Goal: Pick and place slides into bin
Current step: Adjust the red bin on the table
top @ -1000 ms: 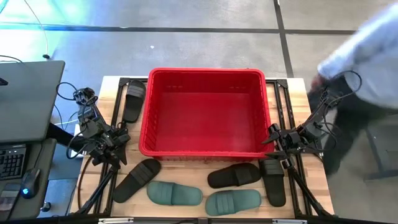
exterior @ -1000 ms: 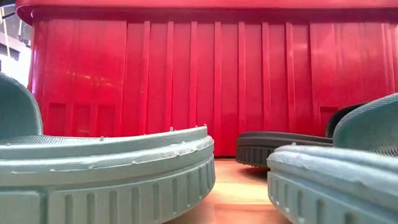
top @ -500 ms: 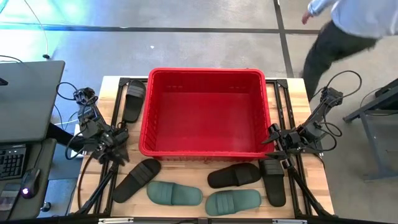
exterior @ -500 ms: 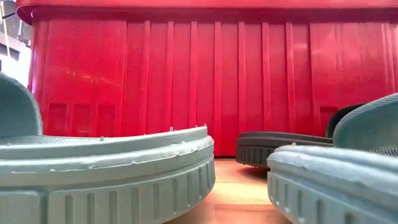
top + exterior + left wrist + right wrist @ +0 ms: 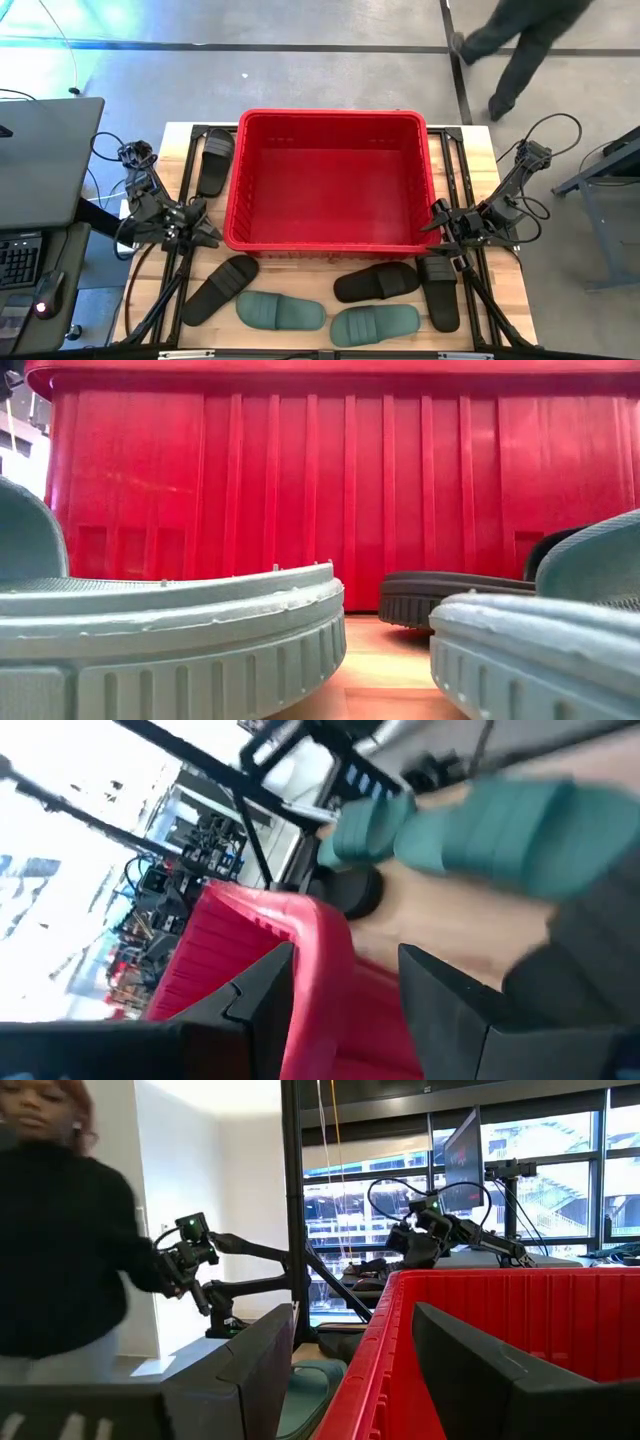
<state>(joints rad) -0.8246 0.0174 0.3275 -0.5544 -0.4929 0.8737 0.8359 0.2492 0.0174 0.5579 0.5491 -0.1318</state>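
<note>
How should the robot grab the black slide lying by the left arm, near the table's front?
Probably by the wide strap of the black slide, coming straight down from above. It lies flat, sole down, and the arched strap is the raised part that fingers can close around. The left gripper hovers nearest, fingers open.

We see the red bin empty at mid-bench. One black slide lies along its left wall; three black slides and two green ones lie flat in front.
</note>
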